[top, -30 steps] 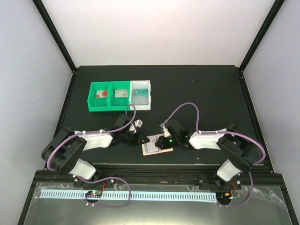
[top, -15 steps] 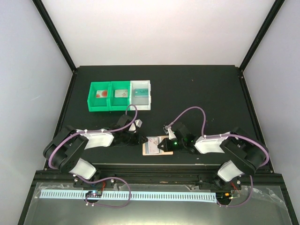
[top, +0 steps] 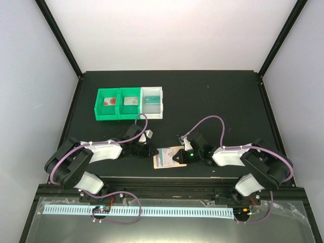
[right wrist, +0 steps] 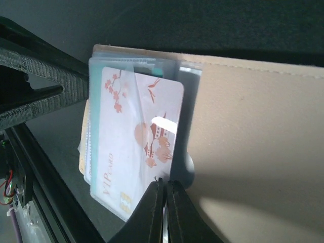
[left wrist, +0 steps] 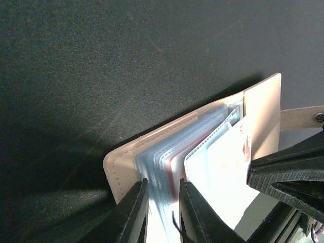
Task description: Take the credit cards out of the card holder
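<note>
At the far left of the table, the two green bins (top: 109,116) hold a red-marked card (top: 108,101) and a grey card (top: 131,100). The white bin (top: 153,115) beside them holds a teal card (top: 151,100). Near centre, between my arms, the tan card holder (top: 163,159) lies open with its clear sleeves (left wrist: 167,152) fanned and a white blossom-printed card (right wrist: 139,147) showing. My left gripper (left wrist: 162,187) is nearly closed, its fingers over the sleeves' left end. My right gripper (right wrist: 164,185) has its fingers pressed together at the blossom-printed card's edge; I cannot tell whether they pinch it.
</note>
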